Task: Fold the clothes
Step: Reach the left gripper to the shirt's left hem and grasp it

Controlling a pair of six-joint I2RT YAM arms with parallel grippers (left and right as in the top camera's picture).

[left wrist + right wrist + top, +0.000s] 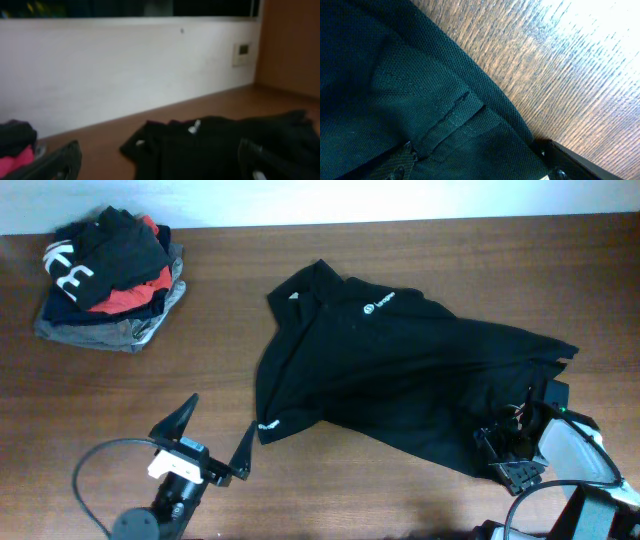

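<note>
Left gripper (222, 413) at lower left, jaws spread wide, pointing forward; right gripper (508, 455) at lower right, tipped down, jaws wide apart.

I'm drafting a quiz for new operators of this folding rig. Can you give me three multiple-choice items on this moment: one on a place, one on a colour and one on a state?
1. Seen from overhead, where does the pile of folded garments lie?
A) far left of the table
B) dead centre
C) near right edge

2. What colour is the chest logo on the black top?
A) red
B) white
C) yellow

3. How is the left gripper?
A) shut on a sleeve
B) fingers spread, holding nothing
C) shut on a red garment

Answers:
1 A, the pile sits at the upper left, apart from the top.
2 B, the round mark shows white on black.
3 B, the fingers stand wide over bare wood beside the cuff.
</note>
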